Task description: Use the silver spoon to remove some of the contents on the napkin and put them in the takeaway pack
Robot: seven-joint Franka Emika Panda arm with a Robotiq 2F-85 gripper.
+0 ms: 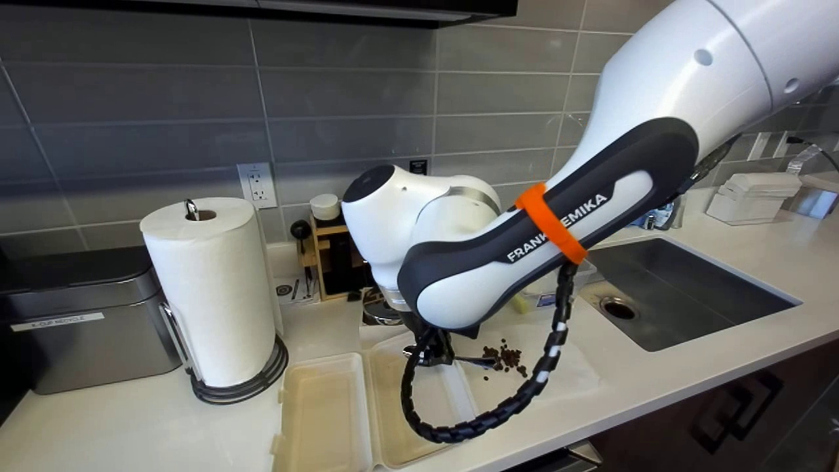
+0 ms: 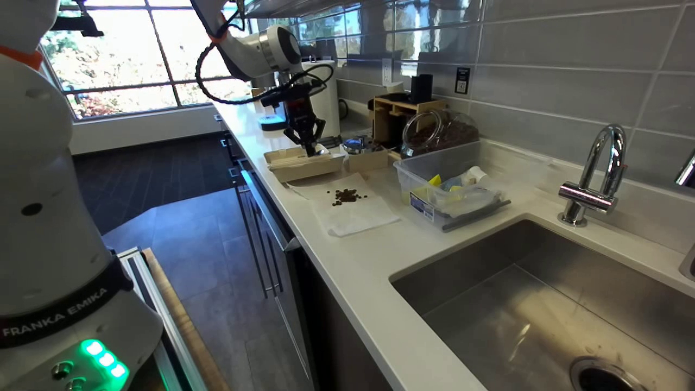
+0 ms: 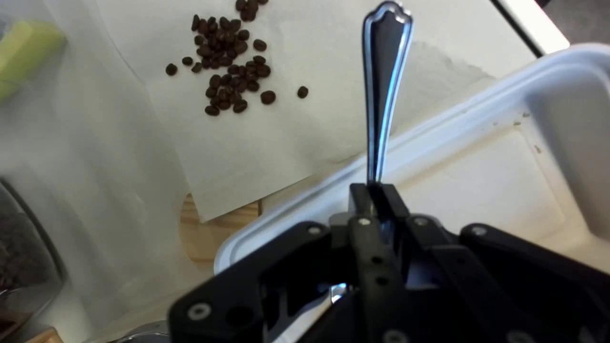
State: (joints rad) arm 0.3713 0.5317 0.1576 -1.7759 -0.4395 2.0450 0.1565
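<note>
My gripper (image 3: pixel 375 190) is shut on the silver spoon (image 3: pixel 387 66); the handle sticks out past the fingertips, and the bowl end is mostly hidden behind the gripper. In both exterior views the gripper (image 1: pixel 438 357) (image 2: pixel 310 152) is over the open takeaway pack (image 1: pixel 324 410), whose near wall shows in an exterior view (image 2: pixel 304 172) and whose inside shows in the wrist view (image 3: pixel 491 186). The dark brown contents (image 1: pixel 503 358) (image 2: pixel 346 196) (image 3: pixel 221 47) lie scattered on the white napkin (image 2: pixel 361 220) (image 3: pixel 305 138) beside the pack. Whether the spoon bowl carries any bits cannot be seen.
A paper towel roll (image 1: pixel 210 295) and a metal bin (image 1: pixel 98 328) stand beyond the pack. A clear plastic tub (image 2: pixel 434 190), a wooden rack (image 2: pixel 383 122) and a glass jar (image 2: pixel 456 133) stand toward the wall. The sink (image 2: pixel 488 304) is past the napkin.
</note>
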